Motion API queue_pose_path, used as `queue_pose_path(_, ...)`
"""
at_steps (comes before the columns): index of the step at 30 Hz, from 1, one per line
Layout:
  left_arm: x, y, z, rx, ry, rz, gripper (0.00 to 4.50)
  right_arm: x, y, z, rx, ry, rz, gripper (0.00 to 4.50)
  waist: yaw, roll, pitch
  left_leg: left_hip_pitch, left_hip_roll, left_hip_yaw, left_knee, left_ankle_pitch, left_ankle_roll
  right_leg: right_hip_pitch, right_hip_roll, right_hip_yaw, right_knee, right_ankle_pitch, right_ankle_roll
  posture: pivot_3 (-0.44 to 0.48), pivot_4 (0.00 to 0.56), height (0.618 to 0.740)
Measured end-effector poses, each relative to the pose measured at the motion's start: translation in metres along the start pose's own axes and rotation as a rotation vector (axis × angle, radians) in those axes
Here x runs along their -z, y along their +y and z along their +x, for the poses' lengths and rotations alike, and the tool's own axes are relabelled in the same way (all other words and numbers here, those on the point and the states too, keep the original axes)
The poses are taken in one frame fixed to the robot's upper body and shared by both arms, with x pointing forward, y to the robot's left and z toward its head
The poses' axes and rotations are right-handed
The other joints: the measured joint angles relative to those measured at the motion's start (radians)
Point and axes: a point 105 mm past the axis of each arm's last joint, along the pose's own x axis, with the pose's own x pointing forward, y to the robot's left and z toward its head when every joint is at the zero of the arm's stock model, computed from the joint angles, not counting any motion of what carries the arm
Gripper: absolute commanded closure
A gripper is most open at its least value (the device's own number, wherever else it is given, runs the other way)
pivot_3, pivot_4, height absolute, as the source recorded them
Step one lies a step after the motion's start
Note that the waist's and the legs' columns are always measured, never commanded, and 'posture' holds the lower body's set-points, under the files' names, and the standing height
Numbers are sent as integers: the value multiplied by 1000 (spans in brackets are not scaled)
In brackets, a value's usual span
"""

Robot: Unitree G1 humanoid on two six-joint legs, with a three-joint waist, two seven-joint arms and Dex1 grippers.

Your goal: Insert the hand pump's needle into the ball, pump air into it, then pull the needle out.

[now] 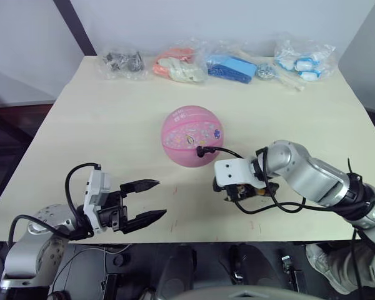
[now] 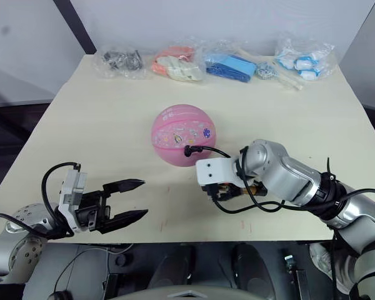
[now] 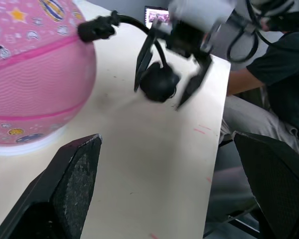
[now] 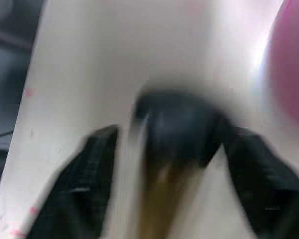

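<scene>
Mid-counter (image 1: 112,119): ball (image 1: 191,136), needle (image 1: 202,150) at its near side; right end effector (image 3: 172,79) astride hand pump (image 3: 159,84), fingers spread; left end effector (image 1: 151,200) released.

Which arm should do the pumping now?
Right, probably. The right gripper already straddles the hand pump, whose hose leads to the fitting at the ball. The left gripper is open, holds nothing and sits apart, better suited to steadying the ball.

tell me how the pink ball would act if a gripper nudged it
The ball is round and rests on the flat table, so it would probably roll. Its ribbed rubber skin looks grippy rather than slick. The hose plugged into its side might tug it back slightly.
</scene>
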Motion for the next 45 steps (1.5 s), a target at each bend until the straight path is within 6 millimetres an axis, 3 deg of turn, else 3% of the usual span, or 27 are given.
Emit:
queue_pose_path(3, -3, 2, 0, -2, -4, 12, 0, -16, -5, -9, 21, -115, 27, 22, -8, 0, 0, 0, 3, 0, 0, 0, 0, -1, 3, 0, 1, 1, -2, 0, 150, 740)
queue_pose_path(6, -5, 7, -2, -19, -6, 16, 0, -45, -6, -39, 74, -332, 24, 22, -7, 0, 0, -3, 3, -1, -1, 0, 0, -4, 3, -1, 3, 1, -2, 0, 150, 740)
queue_pose_path(9, -11, 12, -6, -38, -1, 38, 0, -51, 3, -56, 94, -423, 24, 22, 0, 0, 0, -4, 2, 0, 1, 0, 0, -4, 2, -1, 3, 1, -2, 0, 150, 740)
queue_pose_path(13, -17, 16, -6, -44, -3, 50, 0, -53, 7, -66, 146, -473, 44, 22, -1, 0, 0, -4, 1, 1, 2, 0, 0, -4, 2, 0, 4, 1, -2, 0, 150, 740)
queue_pose_path(18, -26, 27, -6, -57, -5, 64, 0, -46, 9, -94, 337, -581, 103, 22, 2, -1, 0, -4, 2, -1, 3, 0, 0, -5, 2, -1, 8, 1, -2, 0, 150, 740)
queue_pose_path(22, -34, 37, -9, -76, -11, 82, 0, -30, 28, -101, 329, -572, 162, 22, 2, 0, 0, -3, 1, 1, 4, 0, 0, -5, 2, 1, 8, 1, -2, 0, 150, 740)
queue_pose_path(28, -50, 55, -11, -93, -3, 118, 0, -4, 45, -131, 435, -528, 249, 22, 1, 0, 0, -1, 2, 2, 4, 0, 0, -5, 3, 2, 12, 1, -2, 0, 150, 740)
queue_pose_path(36, -61, 77, -9, -82, 38, 180, 0, -10, 62, -156, 496, -536, 221, 22, 1, -1, 0, 3, 2, 5, 4, 0, 0, -3, 4, 5, 14, 1, -1, 0, 150, 740)
queue_pose_path(45, -85, 104, 11, -13, 57, 301, 0, -21, 64, -162, 497, -553, 222, 22, 1, -3, 0, 5, 2, 8, 5, 0, 1, -1, 4, 8, 13, 1, -1, 0, 150, 740)
